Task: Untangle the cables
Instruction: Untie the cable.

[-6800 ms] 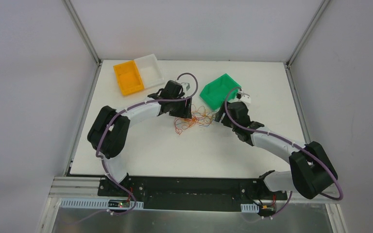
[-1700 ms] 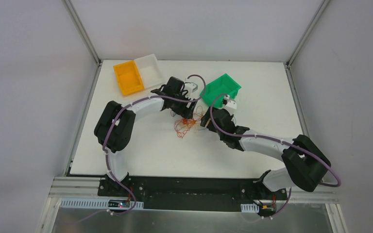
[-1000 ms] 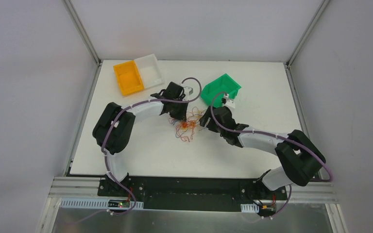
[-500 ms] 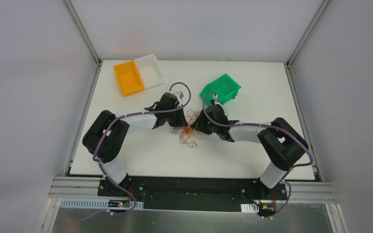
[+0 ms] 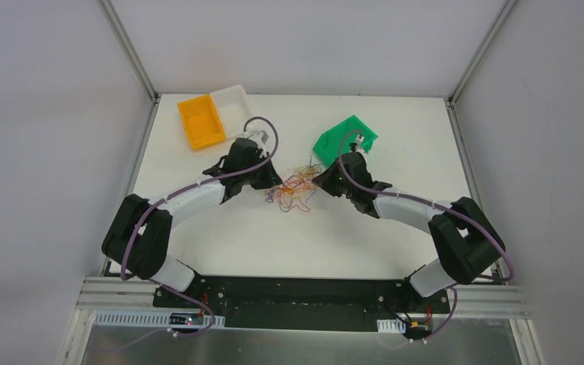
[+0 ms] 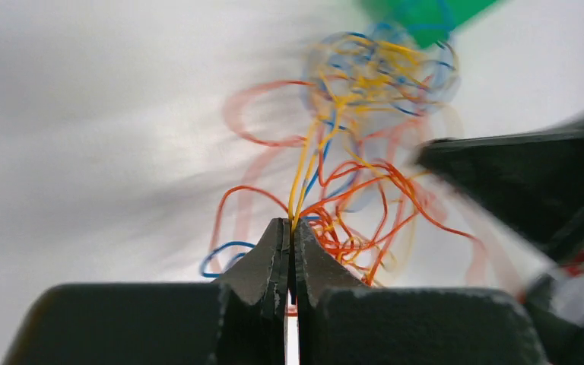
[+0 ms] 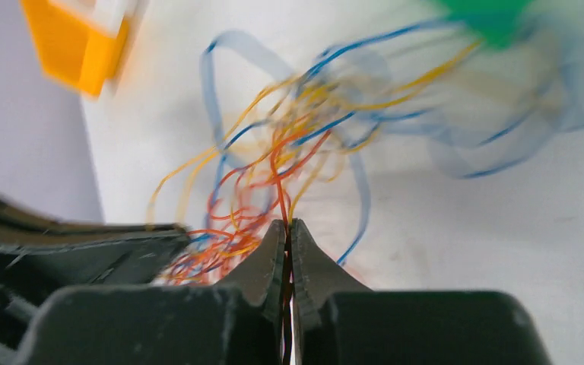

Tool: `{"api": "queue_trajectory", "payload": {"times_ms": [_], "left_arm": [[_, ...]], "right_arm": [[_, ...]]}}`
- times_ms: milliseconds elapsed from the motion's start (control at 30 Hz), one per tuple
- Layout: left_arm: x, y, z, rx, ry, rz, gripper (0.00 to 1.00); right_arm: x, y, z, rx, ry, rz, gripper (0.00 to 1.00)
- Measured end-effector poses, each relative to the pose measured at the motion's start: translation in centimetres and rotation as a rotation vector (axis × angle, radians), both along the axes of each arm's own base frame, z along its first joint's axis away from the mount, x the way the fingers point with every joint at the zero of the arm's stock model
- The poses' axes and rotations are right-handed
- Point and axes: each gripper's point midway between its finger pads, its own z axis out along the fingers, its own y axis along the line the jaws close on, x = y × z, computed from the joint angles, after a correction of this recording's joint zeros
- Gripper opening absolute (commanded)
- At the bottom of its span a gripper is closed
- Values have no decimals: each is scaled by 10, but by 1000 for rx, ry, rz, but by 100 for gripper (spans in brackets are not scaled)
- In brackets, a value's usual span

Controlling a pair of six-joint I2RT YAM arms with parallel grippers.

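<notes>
The cables [image 5: 295, 185] form a clump of hair-fine orange, red, yellow and blue loops on the white table, stretched between my two grippers. My left gripper [image 5: 268, 185] sits at the clump's left side. In the left wrist view the left gripper [image 6: 290, 228] is shut on yellow and blue strands of the cables [image 6: 350, 160]. My right gripper [image 5: 319, 182] is at the clump's right side. The right wrist view has the right gripper [image 7: 288, 228] shut on red and yellow strands of the cables [image 7: 289, 152].
A green bin [image 5: 344, 140] stands just behind the right gripper. An orange bin [image 5: 200, 122] and a white bin [image 5: 230, 103] stand side by side at the back left. Metal frame posts run along the table's left and right edges.
The right gripper has shut on strands of the clump. Both arms have drawn apart, the left one leftward and the right one rightward, and the clump is spread wider between them.
</notes>
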Motion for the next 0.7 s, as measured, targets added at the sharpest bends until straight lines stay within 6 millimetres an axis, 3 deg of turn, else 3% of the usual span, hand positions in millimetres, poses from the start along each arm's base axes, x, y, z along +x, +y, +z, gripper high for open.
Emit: {"api": "queue_trajectory", "payload": {"times_ms": [67,167,233,367,700], "left_arm": [[7,18,12,0,-35,51,0],[17,73,13,68,-46,221,0],[16,95,10,96,-37,297,0],[-1,108,2,121,-11,332,0],[-9,175,-9,225,39,602,0]], "right_arm": [[10,-24,8,-27,-27,-82,0],[24,-91,-4,-128,-1,-283,0],[24,-121,-12,-166,29,-373,0],[15,-137,-9,-190,36,-426,0],[-7,-220,14,-294,-51,-729,4]]}}
